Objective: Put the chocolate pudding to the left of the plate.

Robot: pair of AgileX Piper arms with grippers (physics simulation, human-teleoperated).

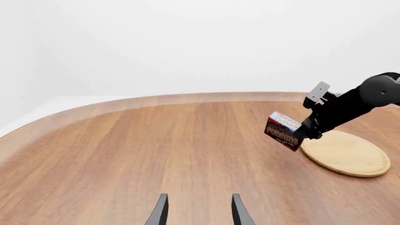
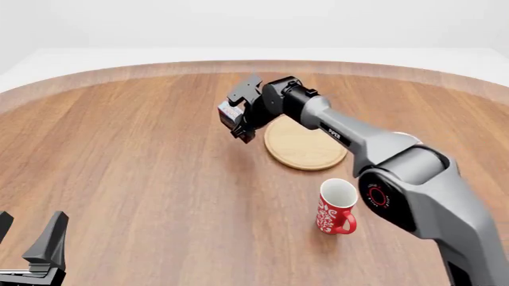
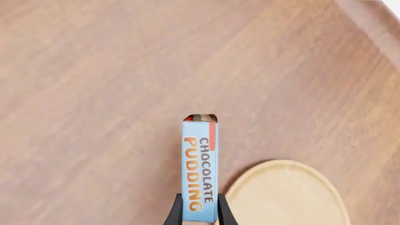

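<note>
My right gripper (image 2: pixel 238 122) is shut on the chocolate pudding carton (image 2: pixel 230 113) and holds it above the table, just left of the plate's (image 2: pixel 306 146) left edge. The right wrist view shows the carton's light blue side (image 3: pixel 200 168) clamped between the fingers, with the tan plate (image 3: pixel 284 194) beside it below. The left wrist view shows the carton's dark brown front (image 1: pixel 282 131) in the right gripper (image 1: pixel 300 133), hanging near the plate (image 1: pixel 347 152). My left gripper (image 2: pixel 28 241) is open and empty at the table's near left; its fingertips (image 1: pixel 161 208) show apart.
A red patterned mug (image 2: pixel 337 207) stands upright on the table in front of the plate, near the right arm's forearm. The curved far edge of the wooden table (image 2: pixel 159 71) runs across the back.
</note>
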